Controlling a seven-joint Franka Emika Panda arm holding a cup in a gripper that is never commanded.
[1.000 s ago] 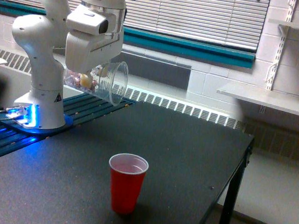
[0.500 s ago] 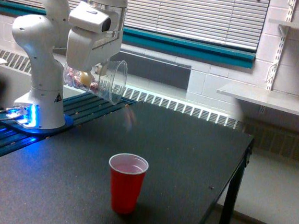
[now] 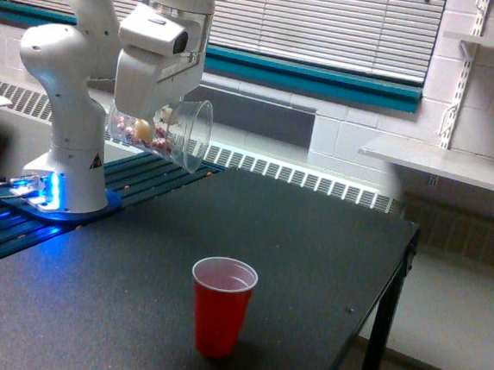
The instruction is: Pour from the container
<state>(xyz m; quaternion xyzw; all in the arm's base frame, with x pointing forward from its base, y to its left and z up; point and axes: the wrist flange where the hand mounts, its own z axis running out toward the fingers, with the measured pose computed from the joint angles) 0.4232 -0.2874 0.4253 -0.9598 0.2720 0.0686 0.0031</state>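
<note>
**Tipped Cup Hangs Short of Its Target**

The robot's gripper [image 3: 162,113] clamps the container [image 3: 169,133], a clear cup tilted nearly sideways, mouth toward 4 o'clock, small bits resting inside. 1 red cup [image 3: 222,306] stands upright on the black table [image 3: 328,244], well apart at 5 o'clock. Pouring looks underway; next, the mouth needs aligning over the red cup.

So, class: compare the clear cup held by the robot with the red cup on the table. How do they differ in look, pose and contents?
The clear cup is see-through; the red cup is opaque red with a pale inside. The clear cup is tipped almost on its side, held up in the gripper, while the red cup stands upright on the dark table. Small bits show inside the clear cup; nothing can be made out in the red cup. Both are tapered cups with wide round mouths.
</note>
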